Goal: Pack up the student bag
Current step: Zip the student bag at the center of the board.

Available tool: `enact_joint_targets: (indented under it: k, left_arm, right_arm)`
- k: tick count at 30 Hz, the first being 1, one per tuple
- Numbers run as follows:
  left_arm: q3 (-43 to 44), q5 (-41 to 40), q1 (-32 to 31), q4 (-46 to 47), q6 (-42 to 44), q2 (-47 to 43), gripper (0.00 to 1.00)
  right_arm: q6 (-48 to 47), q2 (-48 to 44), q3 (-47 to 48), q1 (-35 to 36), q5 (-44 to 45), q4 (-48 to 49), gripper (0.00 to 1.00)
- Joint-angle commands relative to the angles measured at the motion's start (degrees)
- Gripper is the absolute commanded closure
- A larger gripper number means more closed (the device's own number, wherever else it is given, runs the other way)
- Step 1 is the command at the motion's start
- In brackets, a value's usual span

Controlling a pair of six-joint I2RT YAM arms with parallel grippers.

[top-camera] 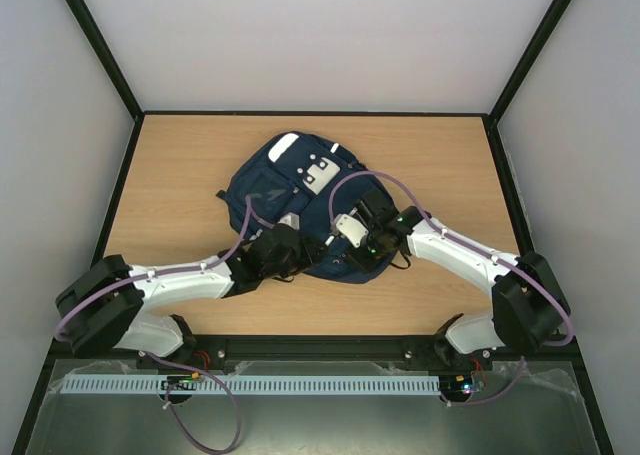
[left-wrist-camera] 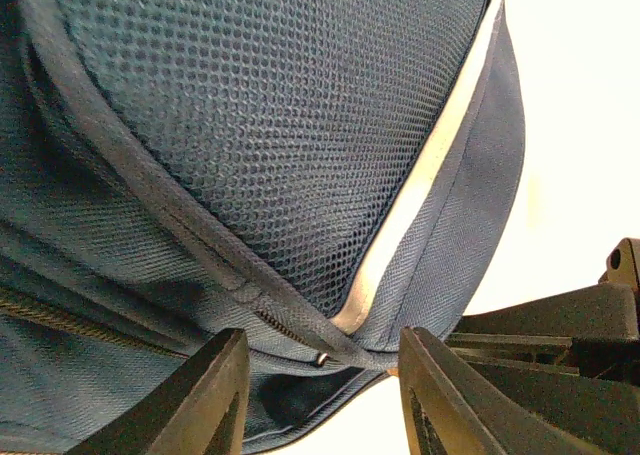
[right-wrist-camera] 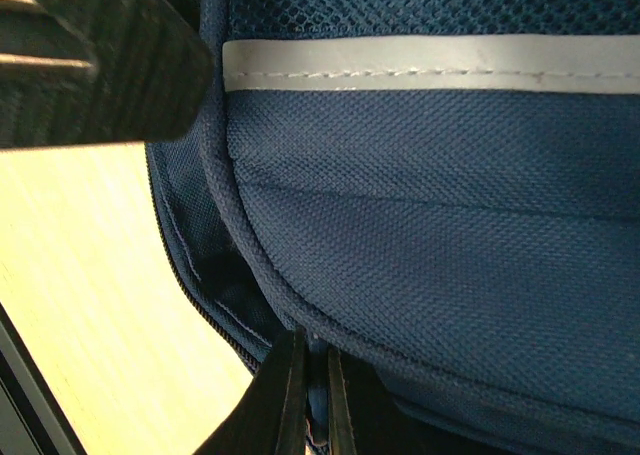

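The navy-blue student bag lies in the middle of the wooden table, its white patches toward the far side. My left gripper is at the bag's near left edge. In the left wrist view it is open, its jaws on either side of the bag's mesh side pocket and a zip end. My right gripper is at the bag's near right edge. In the right wrist view it is shut on a thin fold of the bag's fabric by the zip.
The wooden table is ringed by a black frame and white walls. Purple cables loop over both arms and across the bag. The left arm's body shows dark at the top left of the right wrist view.
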Motion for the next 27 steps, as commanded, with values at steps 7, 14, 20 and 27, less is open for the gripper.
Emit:
enact_joint_targets:
  k: [7, 14, 20, 27]
  left_arm:
    - [3.39, 2.38, -0.50, 7.06, -3.00, 7.12, 0.77]
    - [1.84, 1.16, -0.41, 6.81, -3.13, 6.11, 0.98]
    - [0.04, -2.38, 0.57, -2.16, -0.21, -1.32, 0.98]
    - [-4.15, -0.13, 2.88, -11.98, 2.94, -10.65, 0.98]
  right_arm:
    - [-0.48, -1.86, -0.94, 0.35, -1.55, -0.64, 0.99]
    - [-1.07, -2.53, -1.72, 0.19, -0.11, -1.42, 0.99]
    - [-3.08, -3.50, -0.99, -4.39, 2.90, -4.26, 0.99]
    - [-6.52, -4.33, 0.09, -9.46, 7.39, -4.76, 0.99]
